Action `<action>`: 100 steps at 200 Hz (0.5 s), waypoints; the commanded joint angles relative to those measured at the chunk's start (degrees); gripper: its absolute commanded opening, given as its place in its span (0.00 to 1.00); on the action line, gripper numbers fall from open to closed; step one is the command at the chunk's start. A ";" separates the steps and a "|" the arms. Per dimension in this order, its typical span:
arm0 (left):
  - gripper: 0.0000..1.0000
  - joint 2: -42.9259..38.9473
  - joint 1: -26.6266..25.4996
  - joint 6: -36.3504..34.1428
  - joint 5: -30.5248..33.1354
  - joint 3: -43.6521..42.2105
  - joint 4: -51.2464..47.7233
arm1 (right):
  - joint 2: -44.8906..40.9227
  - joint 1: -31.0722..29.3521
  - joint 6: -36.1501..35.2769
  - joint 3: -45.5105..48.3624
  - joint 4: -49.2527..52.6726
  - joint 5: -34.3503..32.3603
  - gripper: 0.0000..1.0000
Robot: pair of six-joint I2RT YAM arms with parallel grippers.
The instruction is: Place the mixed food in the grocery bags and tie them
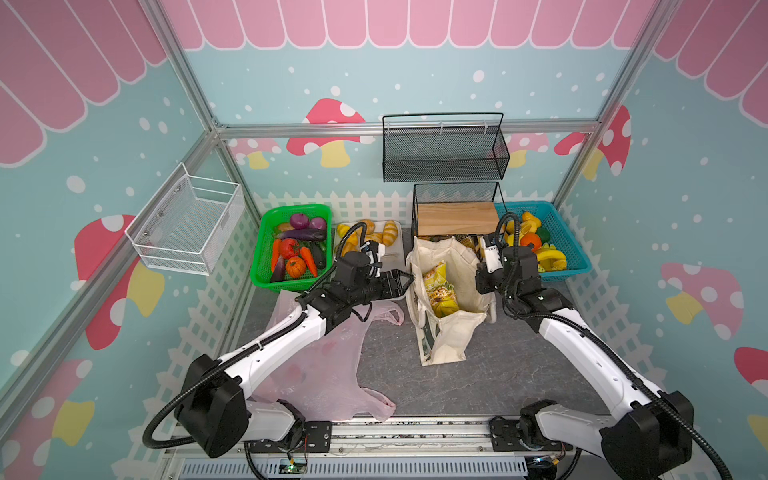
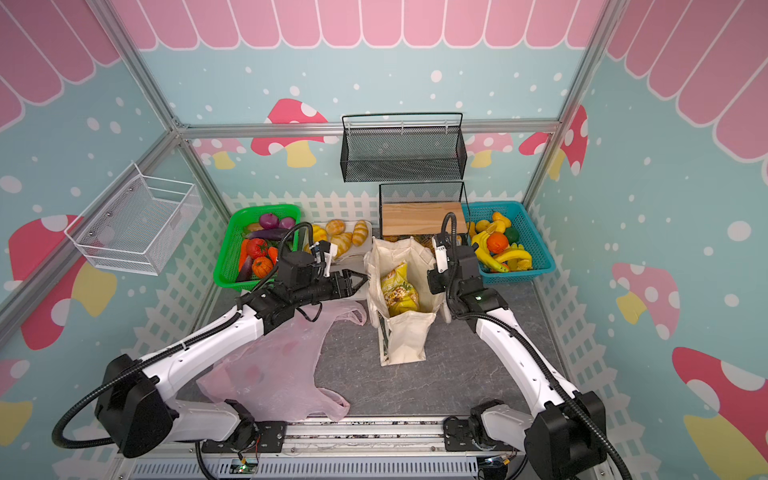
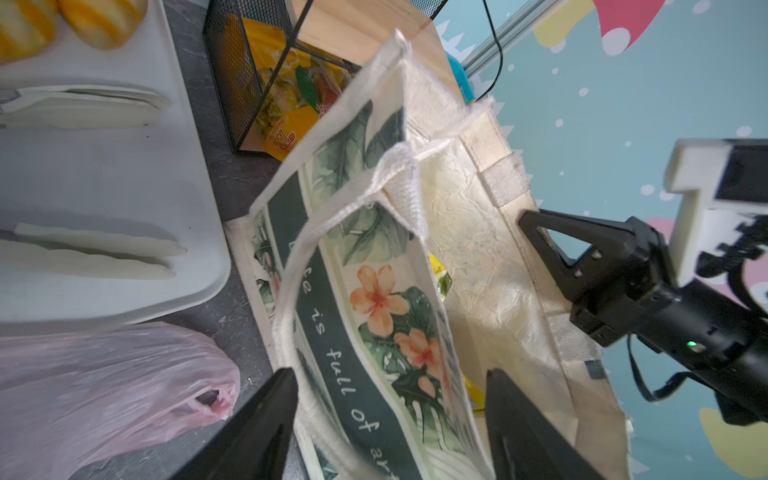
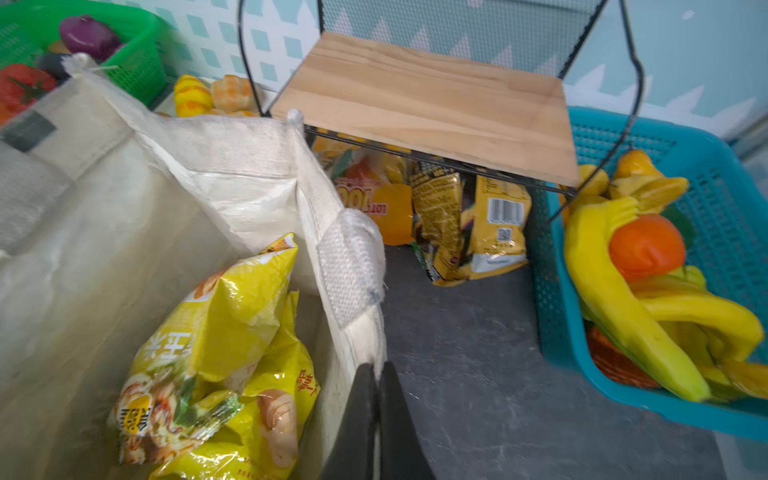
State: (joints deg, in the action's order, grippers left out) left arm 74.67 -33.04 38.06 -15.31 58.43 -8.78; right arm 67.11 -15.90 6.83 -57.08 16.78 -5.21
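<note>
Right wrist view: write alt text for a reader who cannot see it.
The right gripper is shut on the rim of the open canvas tote, which holds yellow snack bags. Beyond stand a wire rack with a wooden shelf, more snack packets under it, and a teal basket of toy fruit.

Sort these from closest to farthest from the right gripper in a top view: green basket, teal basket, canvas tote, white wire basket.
1. canvas tote, in the middle, its rim pinched by the right gripper.
2. teal basket, just to the right.
3. green basket, across on the left.
4. white wire basket, up on the left wall.
</note>
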 commanded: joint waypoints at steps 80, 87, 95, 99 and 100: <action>0.80 -6.10 1.44 -2.18 21.20 -15.08 -21.48 | -0.40 16.43 -4.30 -5.64 6.74 -11.51 0.00; 0.80 -5.34 0.66 -1.61 21.77 -15.68 -22.07 | 0.38 17.00 -4.47 -5.99 6.76 -12.48 0.00; 0.80 -4.40 -0.37 -1.32 22.47 -15.89 -23.11 | 0.99 17.66 -4.81 -6.34 6.71 -13.41 0.00; 0.80 -3.79 -1.09 -1.20 22.97 -15.91 -23.77 | 1.31 17.97 -4.87 -6.53 6.76 -13.82 0.00; 0.80 -3.68 -1.25 -1.17 23.09 -15.95 -23.98 | 1.33 18.08 -4.89 -6.59 6.73 -13.88 0.00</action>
State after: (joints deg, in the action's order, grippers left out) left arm 69.19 -31.70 35.09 2.94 43.24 -27.97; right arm 66.72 0.54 3.46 -61.34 23.62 -15.29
